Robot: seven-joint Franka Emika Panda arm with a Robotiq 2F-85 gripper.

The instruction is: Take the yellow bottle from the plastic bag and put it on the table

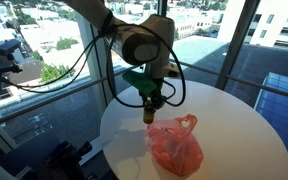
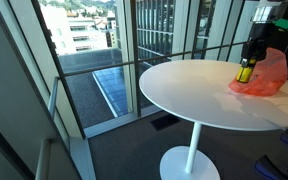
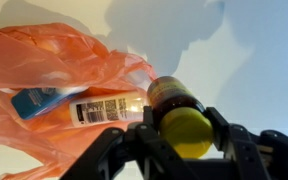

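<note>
Both of my fingers [image 3: 102, 156] are closed on the yellow bottle [image 3: 187, 131], one on each side of it; in the wrist view I look along the bottle end-on, its yellow round end nearest the camera and a dark band just behind it. In an exterior view the bottle [image 1: 150, 113] hangs upright below my wrist, over the round white desk [image 1: 239, 130]; whether its base touches the desktop, I cannot tell. The orange-red plastic bag [image 1: 174, 146] lies crumpled on the desk just beside the bottle, its handles loose on top; the bottle is outside the bag. In an exterior view taken from across the room, the bottle [image 2: 245, 72] stands at the near edge of the bag [image 2: 266, 74], close to the far side of the desk [image 2: 184, 92], which rests on a single white pedestal. Inside the bag, the wrist view shows a white label with a barcode [image 3: 109, 108] and a blue patch [image 3: 39, 100] next to it. Tall windows [image 1: 44, 40] surround the desk.
</note>
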